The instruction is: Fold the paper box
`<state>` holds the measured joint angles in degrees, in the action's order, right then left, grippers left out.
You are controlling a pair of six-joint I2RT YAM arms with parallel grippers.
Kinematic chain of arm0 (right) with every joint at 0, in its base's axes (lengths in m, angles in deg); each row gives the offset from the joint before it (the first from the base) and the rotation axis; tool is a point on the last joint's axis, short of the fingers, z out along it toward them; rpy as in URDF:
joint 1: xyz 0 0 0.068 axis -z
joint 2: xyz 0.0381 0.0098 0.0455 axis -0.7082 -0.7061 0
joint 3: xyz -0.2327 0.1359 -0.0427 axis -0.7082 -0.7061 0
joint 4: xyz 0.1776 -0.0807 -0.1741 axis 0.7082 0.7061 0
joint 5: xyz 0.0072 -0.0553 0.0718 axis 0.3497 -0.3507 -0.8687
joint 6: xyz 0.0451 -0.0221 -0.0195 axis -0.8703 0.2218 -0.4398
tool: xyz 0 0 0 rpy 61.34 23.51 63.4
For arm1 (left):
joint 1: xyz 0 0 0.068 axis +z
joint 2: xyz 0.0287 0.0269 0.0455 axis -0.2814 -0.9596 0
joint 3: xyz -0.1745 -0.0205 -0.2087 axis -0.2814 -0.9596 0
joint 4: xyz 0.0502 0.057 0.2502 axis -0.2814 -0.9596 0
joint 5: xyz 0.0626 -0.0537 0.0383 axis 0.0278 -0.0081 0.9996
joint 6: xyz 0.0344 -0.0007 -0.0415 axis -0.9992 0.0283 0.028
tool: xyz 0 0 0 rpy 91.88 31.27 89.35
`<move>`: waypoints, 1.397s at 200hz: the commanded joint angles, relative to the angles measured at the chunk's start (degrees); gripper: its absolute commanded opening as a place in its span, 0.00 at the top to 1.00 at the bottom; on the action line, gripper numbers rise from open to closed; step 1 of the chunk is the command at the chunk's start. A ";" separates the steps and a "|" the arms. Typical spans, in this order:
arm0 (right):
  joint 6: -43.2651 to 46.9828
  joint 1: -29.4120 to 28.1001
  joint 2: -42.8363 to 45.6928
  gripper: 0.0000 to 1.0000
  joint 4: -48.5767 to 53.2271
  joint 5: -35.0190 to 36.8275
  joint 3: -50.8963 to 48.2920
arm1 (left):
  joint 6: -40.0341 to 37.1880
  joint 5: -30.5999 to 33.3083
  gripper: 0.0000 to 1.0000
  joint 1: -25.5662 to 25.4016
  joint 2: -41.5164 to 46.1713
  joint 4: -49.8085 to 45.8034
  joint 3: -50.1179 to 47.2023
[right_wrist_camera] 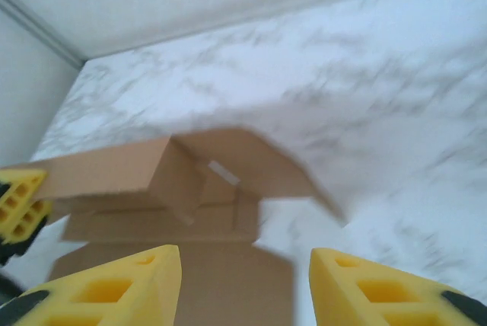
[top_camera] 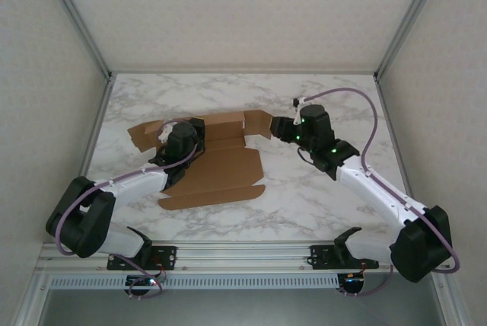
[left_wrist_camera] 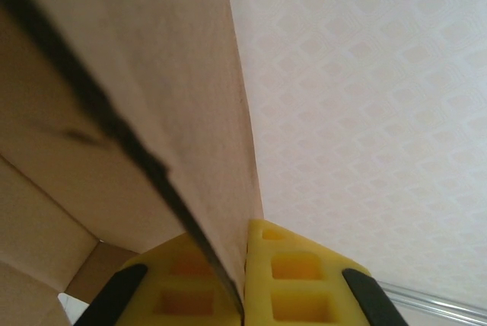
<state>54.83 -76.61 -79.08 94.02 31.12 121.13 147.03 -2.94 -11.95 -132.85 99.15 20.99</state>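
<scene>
2 grippers on my feed: left gripper (left_wrist_camera: 245, 257) clamps a raised paper box (top_camera: 217, 174) flap; right gripper (right_wrist_camera: 243, 261) stands open, empty, just beside that box.

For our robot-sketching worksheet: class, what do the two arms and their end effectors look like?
Both arms have white links between bulky black joints. A purple cable loops along each. Small green lights glow on the right wrist. The end effector fingers are yellow, with square recesses.
</scene>
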 commanded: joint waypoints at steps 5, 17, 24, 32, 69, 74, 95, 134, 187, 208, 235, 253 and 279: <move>22.94 1.11 -3.42 0.50 -1.28 2.10 -0.16 | -1.35 -0.61 1.00 0.36 -0.80 -10.56 0.07; 30.32 1.08 -5.63 0.46 -4.50 -0.80 -1.52 | -1.45 -0.72 1.00 0.48 -0.84 -10.73 0.47; 32.88 1.07 -7.37 0.45 -5.10 -0.36 -1.31 | -1.62 -0.78 1.00 0.43 -0.86 -11.03 0.82; 34.80 1.30 -9.71 0.43 -5.22 0.27 -0.43 | -1.72 -0.78 1.00 0.52 -1.09 -11.34 1.06; 38.69 3.16 -19.72 0.41 -5.08 -4.51 4.42 | -1.82 -1.81 1.00 1.11 -1.62 -11.62 1.61; 39.13 3.18 -20.80 0.41 -5.06 -5.17 5.06 | -1.81 -1.95 1.00 1.21 -1.71 -11.70 1.62; 40.97 3.49 -24.63 0.48 -6.10 -8.21 7.02 | -2.08 -2.50 1.00 1.48 -1.82 -11.69 1.64; 41.50 3.42 -27.47 0.64 -8.15 -12.01 9.42 | -2.16 -3.92 1.00 1.84 -2.78 -11.28 1.98; 39.16 3.40 -28.91 0.90 -6.76 -15.05 11.57 | -2.25 -4.52 1.00 2.19 -3.53 -11.00 2.32; 36.25 2.84 -28.07 0.95 -4.08 -15.08 13.07 | -2.33 -4.65 1.00 2.28 -3.58 -11.00 2.50; 29.44 1.99 -27.52 0.98 0.61 -15.74 16.27 | -2.34 -4.48 1.00 2.28 -3.56 -11.24 2.78; 25.19 1.06 -28.11 0.99 5.07 -16.58 19.13 | -2.28 -4.55 1.00 2.28 -3.71 -11.34 3.00; 22.51 -1.15 -28.66 0.99 8.62 -16.35 21.15 | -2.29 -4.50 1.00 2.28 -3.70 -11.51 3.12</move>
<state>82.81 -74.58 -107.70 100.66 18.29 138.09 146.39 -5.46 -9.28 -134.58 95.98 24.49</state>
